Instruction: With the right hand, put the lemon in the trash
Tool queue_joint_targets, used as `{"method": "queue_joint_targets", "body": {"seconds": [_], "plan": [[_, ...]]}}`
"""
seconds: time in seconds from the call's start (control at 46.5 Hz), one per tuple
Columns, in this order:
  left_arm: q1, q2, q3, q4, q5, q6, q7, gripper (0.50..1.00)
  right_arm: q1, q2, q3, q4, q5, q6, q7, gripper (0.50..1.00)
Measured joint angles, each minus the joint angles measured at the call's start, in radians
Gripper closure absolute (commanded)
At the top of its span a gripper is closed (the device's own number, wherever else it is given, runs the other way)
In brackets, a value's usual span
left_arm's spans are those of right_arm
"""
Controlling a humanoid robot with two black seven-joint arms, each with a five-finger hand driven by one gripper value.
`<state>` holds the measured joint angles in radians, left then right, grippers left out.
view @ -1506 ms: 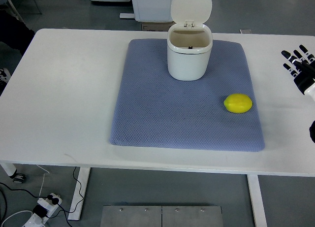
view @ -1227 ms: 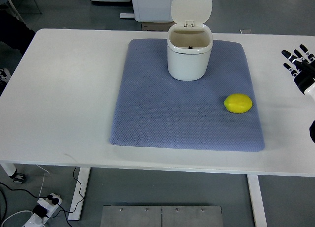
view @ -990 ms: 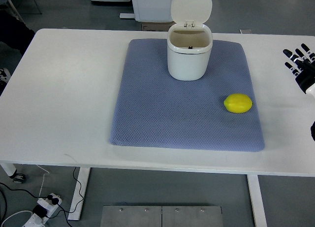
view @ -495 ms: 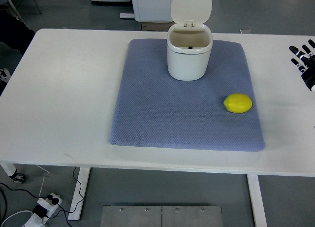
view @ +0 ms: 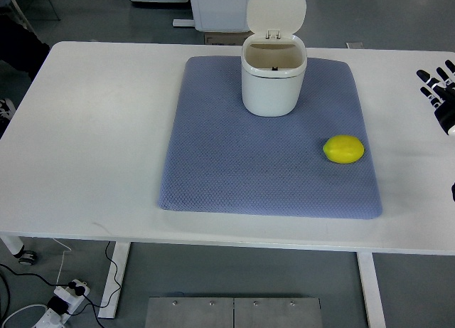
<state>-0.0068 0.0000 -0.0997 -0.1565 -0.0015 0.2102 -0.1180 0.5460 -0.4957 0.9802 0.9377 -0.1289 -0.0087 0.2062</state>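
We are looking down at a white table (view: 92,129) with a blue mat (view: 263,164) on it. The yellow lemon (view: 344,149) is lying on the mat, near its right edge. The white trash can (view: 274,75) is standing at the back of the mat with its lid (view: 276,11) up. Our right hand (view: 441,93) is peeking in at the right edge, well apart from the lemon, fingers spread and holding nothing.

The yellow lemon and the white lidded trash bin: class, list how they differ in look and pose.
The yellow lemon is small, oval and lies on its side; the white trash bin is larger, stands upright and has its lid flipped open. The lemon sits nearer the mat's right edge, the bin near its far edge. Both rest on the blue-grey mat.
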Motion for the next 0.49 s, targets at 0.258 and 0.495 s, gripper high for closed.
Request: {"method": "queue_joint_targets", "body": {"seconds": [0.258, 0.495], "plan": [[0.001, 0.0, 0.0, 0.0, 0.0, 0.0, 0.0, 0.5, -0.001, 0.005, 0.0, -0.004, 0.0, -0.004, 0.002, 0.5], [0.0, 0.0, 0.0, 0.0, 0.0, 0.0, 0.0, 0.5, 0.007, 0.011, -0.001, -0.003, 0.0, -0.013, 0.003, 0.5]]}}
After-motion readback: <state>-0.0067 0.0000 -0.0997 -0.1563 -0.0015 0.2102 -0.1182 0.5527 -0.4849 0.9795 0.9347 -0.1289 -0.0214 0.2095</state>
